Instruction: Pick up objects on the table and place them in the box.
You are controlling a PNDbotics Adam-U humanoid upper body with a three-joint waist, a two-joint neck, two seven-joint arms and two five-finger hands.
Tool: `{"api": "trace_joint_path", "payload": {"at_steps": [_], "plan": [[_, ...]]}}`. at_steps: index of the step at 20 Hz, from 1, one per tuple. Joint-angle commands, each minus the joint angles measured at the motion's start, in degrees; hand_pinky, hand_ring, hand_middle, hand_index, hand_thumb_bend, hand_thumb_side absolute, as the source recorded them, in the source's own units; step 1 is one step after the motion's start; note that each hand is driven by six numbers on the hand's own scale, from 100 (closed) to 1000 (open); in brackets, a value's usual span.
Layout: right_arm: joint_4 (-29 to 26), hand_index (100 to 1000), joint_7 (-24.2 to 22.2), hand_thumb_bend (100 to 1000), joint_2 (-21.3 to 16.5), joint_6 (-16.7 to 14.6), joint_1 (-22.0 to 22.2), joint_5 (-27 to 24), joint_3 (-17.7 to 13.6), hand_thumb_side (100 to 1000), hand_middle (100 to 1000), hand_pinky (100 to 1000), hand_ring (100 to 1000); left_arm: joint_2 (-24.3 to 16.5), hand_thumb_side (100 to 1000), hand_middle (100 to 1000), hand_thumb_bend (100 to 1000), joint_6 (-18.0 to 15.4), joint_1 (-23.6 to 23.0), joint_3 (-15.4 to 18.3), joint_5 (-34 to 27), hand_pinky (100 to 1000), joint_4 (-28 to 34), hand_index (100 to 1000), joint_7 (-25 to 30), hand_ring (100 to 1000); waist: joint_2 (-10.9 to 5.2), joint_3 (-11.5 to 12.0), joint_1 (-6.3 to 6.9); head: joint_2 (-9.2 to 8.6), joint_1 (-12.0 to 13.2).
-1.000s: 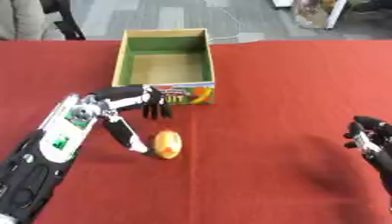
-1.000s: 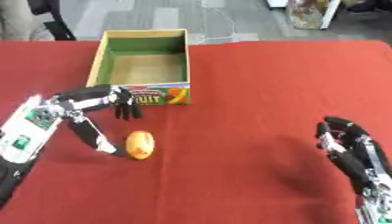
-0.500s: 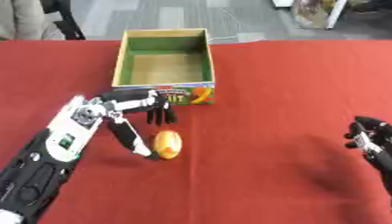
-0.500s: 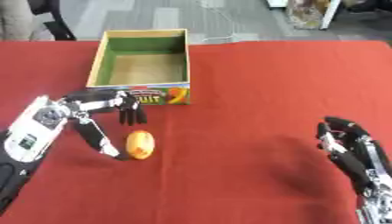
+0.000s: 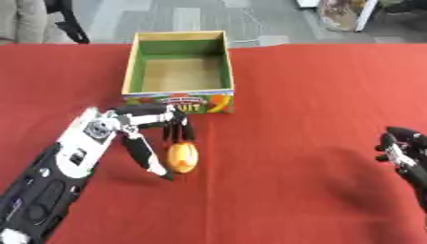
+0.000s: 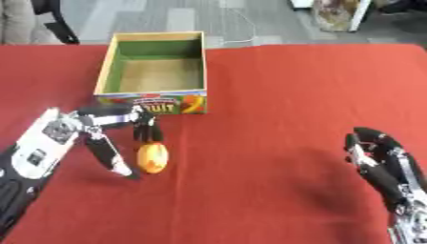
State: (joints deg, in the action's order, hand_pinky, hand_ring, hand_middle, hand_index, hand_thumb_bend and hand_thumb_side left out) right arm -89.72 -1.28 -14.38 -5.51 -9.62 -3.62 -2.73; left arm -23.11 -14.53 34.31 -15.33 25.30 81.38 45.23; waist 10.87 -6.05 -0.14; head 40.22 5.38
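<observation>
- The red cloth table (image 5: 300, 95) runs to the far edge at 12 o'clock, with grey floor beyond.
- The box (image 5: 133, 66), an open cardboard carton with green inner walls, a bare tan floor and a printed fruit front, sits near that edge; it holds nothing.
- A smooth, oval orange-yellow fruit (image 5: 183, 157) lies on the cloth at 6 o'clock of the box front, apart from it.
- The left hand (image 5: 133, 125) brackets the fruit: fingers spread apart, dark fingertips at the fruit's 12 o'clock end, thumb reaching down at its 9 o'clock side. Contact is unclear.
- Wide bare cloth lies toward 3 o'clock.
- The right hand (image 6: 377, 157) rests at 4 o'clock, fingers relaxed and slightly parted.
</observation>
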Motion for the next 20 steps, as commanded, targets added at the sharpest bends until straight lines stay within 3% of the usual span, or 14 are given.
{"api": "trace_joint_path", "payload": {"at_steps": [1, 9, 20], "plan": [[-0.43, 758, -0.20, 244, -0.83, -0.15, -0.70, 0.14, 0.02, 389, 610, 561, 628, -0.31, 100, 594, 675, -0.31, 1.12, -0.15, 0.81, 510, 0.03, 725, 0.00, 567, -0.94, -0.09, -0.07, 0.26, 0.03], [-0.42, 758, -0.24, 244, -0.81, -0.14, -0.76, 0.13, 0.05, 389, 610, 561, 628, 0.29, 100, 575, 662, -0.83, 1.28, -0.15, 2.88, 501, -1.46, 712, -1.44, 556, -0.90, -0.10, -0.05, 0.20, 0.00], [-0.35, 758, -0.24, 244, -0.78, -0.12, -0.75, 0.09, 0.06, 388, 610, 561, 628, 0.80, 100, 612, 672, -2.94, 1.51, -0.78, 12.05, 527, -2.27, 725, -11.18, 582, -0.85, -0.15, -0.07, 0.04, 0.06]]}}
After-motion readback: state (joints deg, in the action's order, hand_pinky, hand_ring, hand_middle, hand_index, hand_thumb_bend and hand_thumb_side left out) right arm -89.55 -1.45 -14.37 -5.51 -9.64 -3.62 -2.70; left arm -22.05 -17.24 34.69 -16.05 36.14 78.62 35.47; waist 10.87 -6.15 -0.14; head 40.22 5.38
